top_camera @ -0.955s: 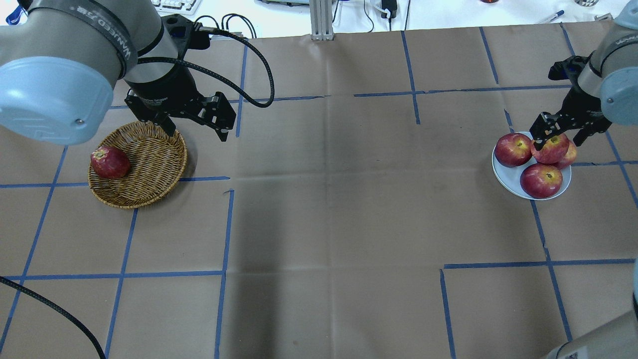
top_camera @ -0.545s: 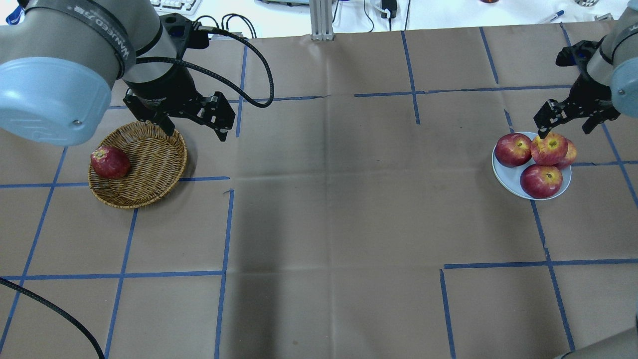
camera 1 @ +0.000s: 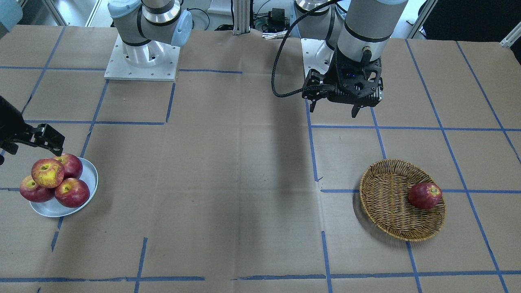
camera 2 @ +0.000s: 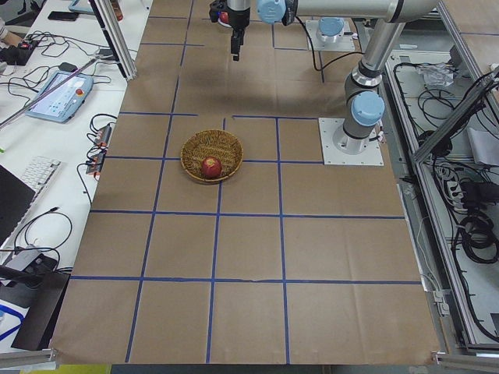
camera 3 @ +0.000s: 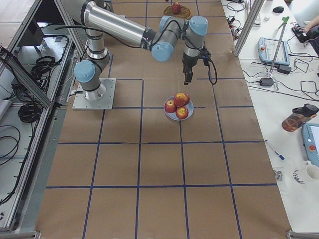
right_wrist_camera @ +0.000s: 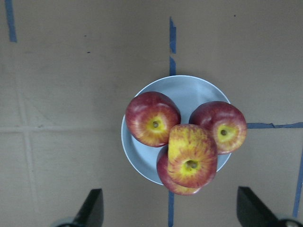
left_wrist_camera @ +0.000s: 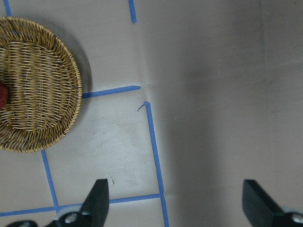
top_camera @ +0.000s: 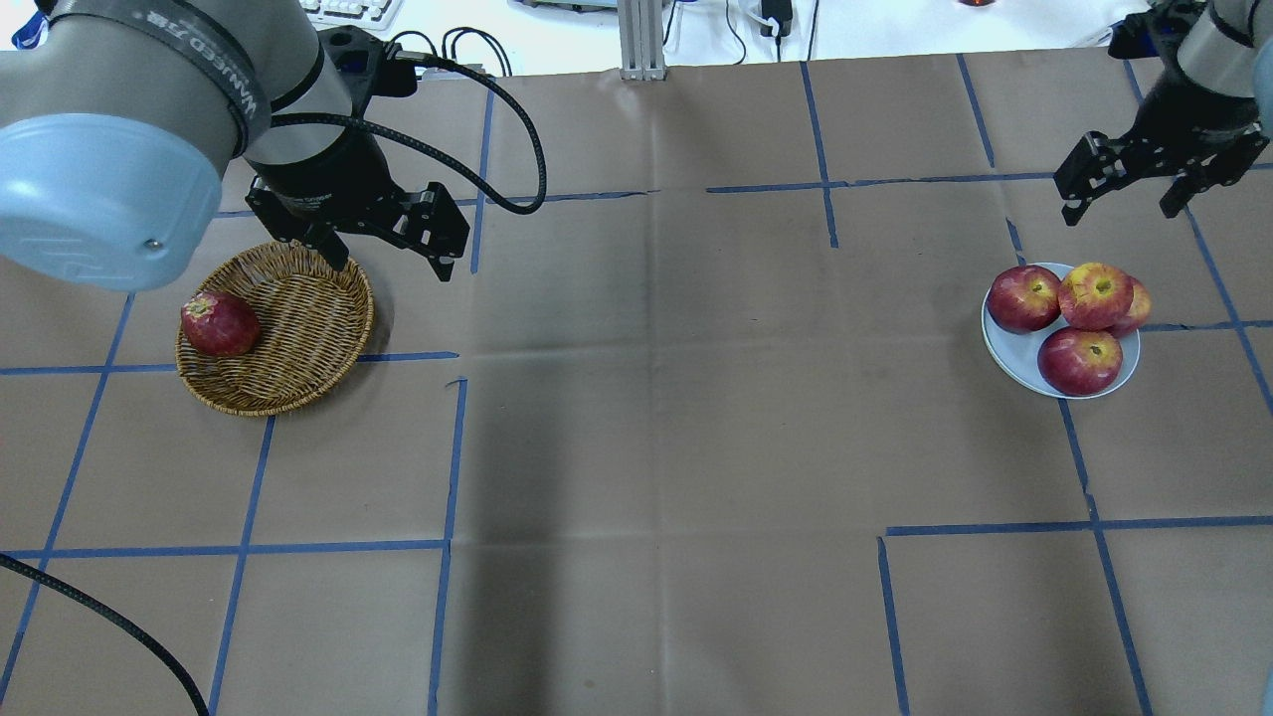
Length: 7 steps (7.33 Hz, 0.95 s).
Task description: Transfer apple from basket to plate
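Note:
The lighter apple [top_camera: 1094, 295], yellow-streaked, lies on top of three dark red apples on the pale plate [top_camera: 1006, 350]. It also shows in the front view [camera 1: 47, 172] and the right wrist view [right_wrist_camera: 191, 156]. My right gripper [top_camera: 1119, 204] is open and empty, raised above and behind the plate [right_wrist_camera: 189, 90]. The wicker basket [top_camera: 308, 328] at the left holds one dark red apple [top_camera: 219, 323]. My left gripper [top_camera: 395, 267] is open and empty, above the table just beyond the basket's far right rim.
Brown paper with blue tape lines covers the table. The wide stretch between basket [camera 1: 386, 211] and plate [camera 1: 88, 174] holds no objects. The arm bases [camera 1: 140, 65] stand at the robot's edge. A black cable [top_camera: 517, 149] loops off the left wrist.
My right gripper has let go of the lighter apple and risen up and away from the plate. The apple stays on top of the pile. The left arm has not moved.

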Tool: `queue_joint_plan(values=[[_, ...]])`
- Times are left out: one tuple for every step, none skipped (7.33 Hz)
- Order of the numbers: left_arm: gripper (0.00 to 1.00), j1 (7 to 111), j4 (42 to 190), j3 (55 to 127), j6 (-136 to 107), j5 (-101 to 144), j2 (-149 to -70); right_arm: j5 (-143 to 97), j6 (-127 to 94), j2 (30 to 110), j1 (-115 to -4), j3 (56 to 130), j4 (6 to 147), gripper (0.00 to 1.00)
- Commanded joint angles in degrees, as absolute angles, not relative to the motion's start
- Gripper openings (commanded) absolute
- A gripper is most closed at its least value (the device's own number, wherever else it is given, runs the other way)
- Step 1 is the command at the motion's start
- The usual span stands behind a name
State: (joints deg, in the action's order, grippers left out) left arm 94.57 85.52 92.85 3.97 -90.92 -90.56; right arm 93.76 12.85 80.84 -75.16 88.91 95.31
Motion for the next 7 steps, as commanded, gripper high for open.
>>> queue_joint_plan(values=[[0.99, 94.57, 85.52, 92.81, 3.96, -90.88, -90.53, 93.6, 1.63, 85.06, -83.28, 88.24, 89.22, 1.0], [0.99, 94.57, 85.52, 92.81, 3.96, -90.97, -90.61, 93.52, 0.1, 86.04, -87.67, 88.33, 89.21, 1.0], [0.99, 94.57, 85.52, 92.81, 3.96, -90.97, -90.53, 93.52, -0.7, 86.04, -90.5, 88.07, 89.3, 1.0], [0.99, 94.66, 85.52, 92.9, 3.96, -90.97, -90.53, 92.91, 0.25, 86.39, -90.0, 87.98, 88.95, 1.0], [0.99, 94.57, 85.6, 92.9, 4.04, -91.05, -90.53, 90.55, 1.92, 88.22, -89.65, 88.85, 89.03, 1.0], [0.99, 94.57, 85.61, 92.9, 3.96, -91.05, -90.53, 90.7, 2.63, 88.76, -88.17, 88.86, 88.95, 1.0], [0.99, 94.57, 85.61, 92.9, 4.04, -91.05, -90.53, 90.36, 2.64, 88.77, -87.55, 88.94, 88.86, 1.0]])
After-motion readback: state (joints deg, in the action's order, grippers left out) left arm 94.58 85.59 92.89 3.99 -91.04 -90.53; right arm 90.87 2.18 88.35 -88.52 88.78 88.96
